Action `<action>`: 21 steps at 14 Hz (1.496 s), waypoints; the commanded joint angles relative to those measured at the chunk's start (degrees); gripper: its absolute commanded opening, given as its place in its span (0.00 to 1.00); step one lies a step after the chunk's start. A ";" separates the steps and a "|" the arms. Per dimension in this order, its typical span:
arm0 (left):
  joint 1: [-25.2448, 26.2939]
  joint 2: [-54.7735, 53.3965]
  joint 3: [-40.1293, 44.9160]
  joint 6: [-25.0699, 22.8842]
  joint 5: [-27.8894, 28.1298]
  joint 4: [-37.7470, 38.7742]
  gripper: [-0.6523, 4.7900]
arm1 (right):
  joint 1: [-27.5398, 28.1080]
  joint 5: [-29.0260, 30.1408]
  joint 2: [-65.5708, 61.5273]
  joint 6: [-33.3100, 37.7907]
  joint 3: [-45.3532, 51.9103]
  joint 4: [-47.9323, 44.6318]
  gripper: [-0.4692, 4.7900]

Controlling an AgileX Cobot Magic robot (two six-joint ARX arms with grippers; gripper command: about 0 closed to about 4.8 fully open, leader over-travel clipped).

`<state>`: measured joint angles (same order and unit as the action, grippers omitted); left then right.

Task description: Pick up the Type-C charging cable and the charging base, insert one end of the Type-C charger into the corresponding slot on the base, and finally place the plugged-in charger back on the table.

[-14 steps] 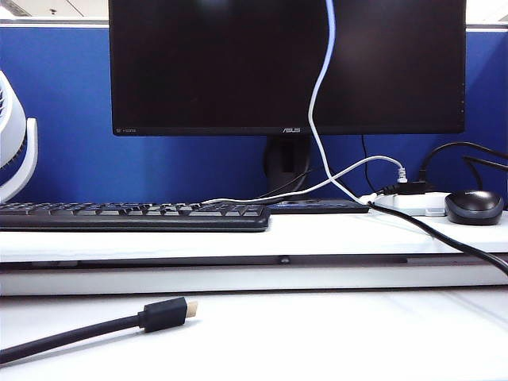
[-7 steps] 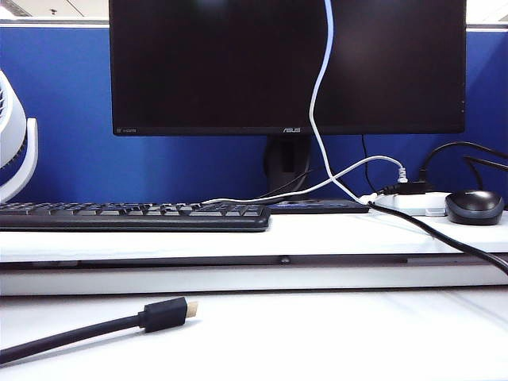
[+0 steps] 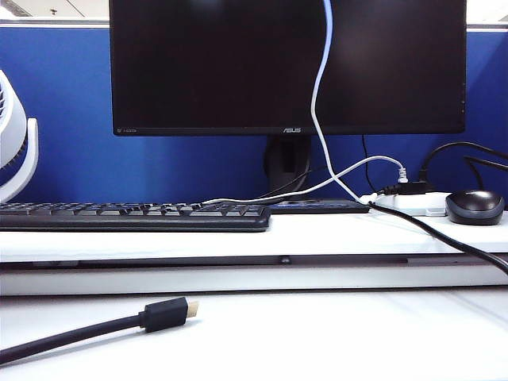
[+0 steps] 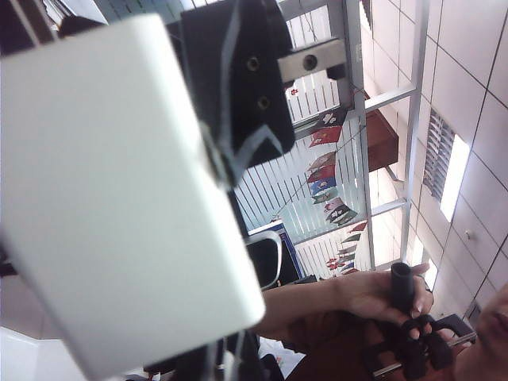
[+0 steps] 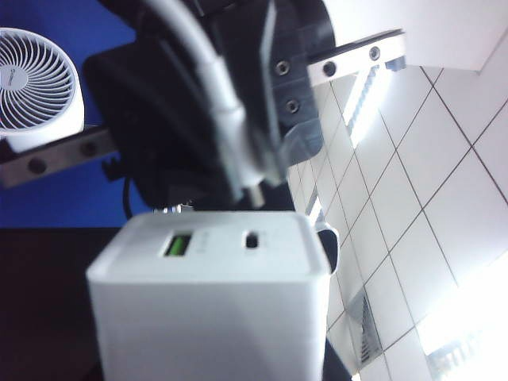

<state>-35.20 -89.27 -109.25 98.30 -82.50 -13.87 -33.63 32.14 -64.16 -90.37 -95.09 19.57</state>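
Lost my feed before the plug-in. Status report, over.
Right gripper shut on charging base, raised. Left gripper shut on Type-C charging cable, plug tip just short of the base's small slot, not inserted. Both out of exterior view. Nothing between them.

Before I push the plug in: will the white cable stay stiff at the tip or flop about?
Likely floppy overall: the white cable hangs in loose curves before the monitor. The short end past the left gripper, close to the charger block held by the right gripper, looks straight, so it may hold aim, yet could buckle if pushed off-line.
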 commanded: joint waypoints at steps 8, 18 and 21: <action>-2.27 0.00 -0.24 -1.25 -0.96 1.60 0.11 | -0.07 4.11 -0.85 -4.31 -0.22 -3.10 0.09; -2.29 0.00 -0.24 -2.32 -1.11 3.15 0.11 | -1.60 6.27 -0.66 -4.15 -0.24 -1.31 0.09; -2.29 0.00 -0.24 -2.32 -1.16 3.13 0.11 | -4.46 3.37 -1.31 -4.83 -0.24 -0.85 0.09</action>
<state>-37.41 -89.06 -109.25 96.25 -85.45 -10.46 -37.58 33.71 -65.60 -95.22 -95.07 19.18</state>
